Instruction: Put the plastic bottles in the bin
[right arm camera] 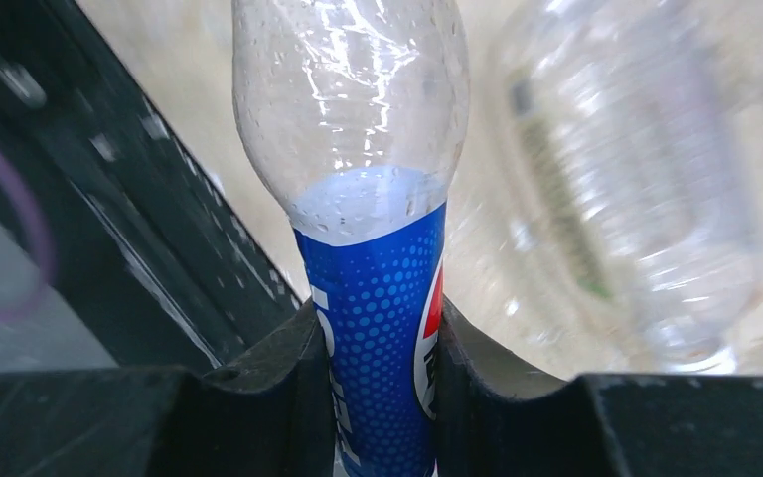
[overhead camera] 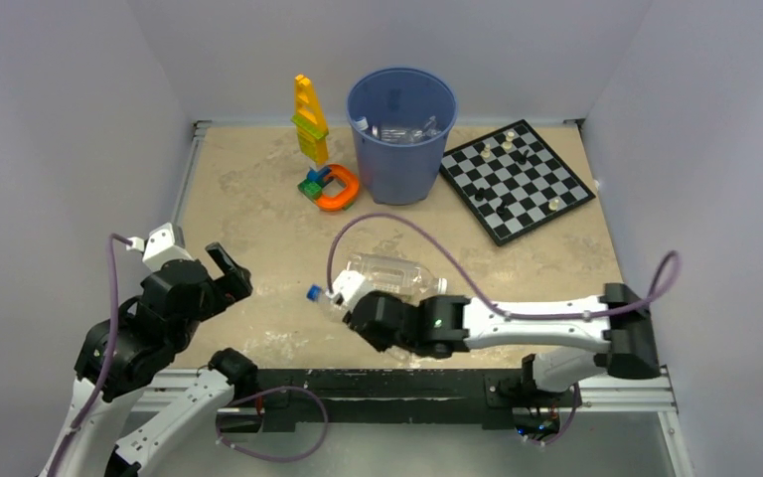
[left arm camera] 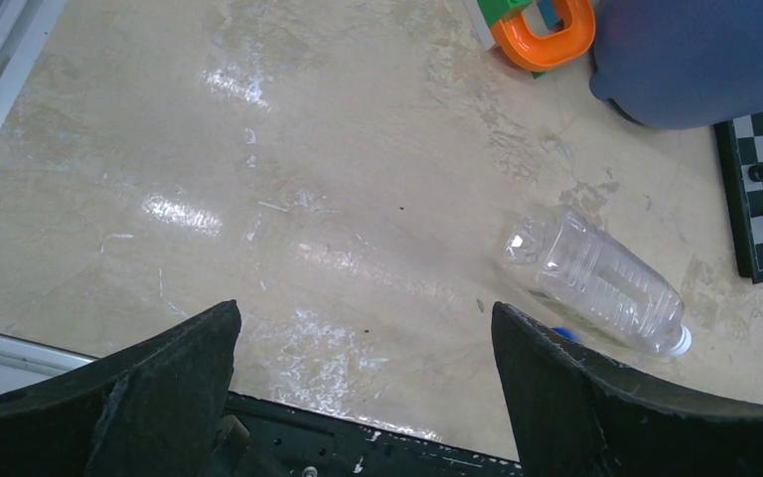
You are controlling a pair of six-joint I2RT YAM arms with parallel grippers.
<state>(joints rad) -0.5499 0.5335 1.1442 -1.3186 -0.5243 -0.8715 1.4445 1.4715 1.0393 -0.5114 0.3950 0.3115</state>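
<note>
Bottle with the blue label [right arm camera: 378,268] is held up over the near edge of the table, close to the black rail. My right gripper [right arm camera: 376,383] has its jaws clamped on the label band, with the plastic pinched between them. My left gripper [left arm camera: 365,313] hangs over bare table to the left, jaws spread wide, holding nothing. A second, clear bottle [left arm camera: 596,278] lies on its side just beside the held one, on the far side. The bin [overhead camera: 400,169] stands at the back, well apart, with clear plastic showing inside it.

To do this step well, I judge I should lift further up first, so the held bottle clears its neighbour without rolling it. Then I should carry it high enough to pass the bin's rim before letting go. The thin wall may buckle and slip, so I'd move gently.

The right wrist view shows the grip itself, which the top view hides under the wrist. Only the top view shows the bin's mouth; the blue cap [overhead camera: 313,293] poking out left shows in the left wrist view too. The left wrist view gives the clear bottle nearly whole
</note>
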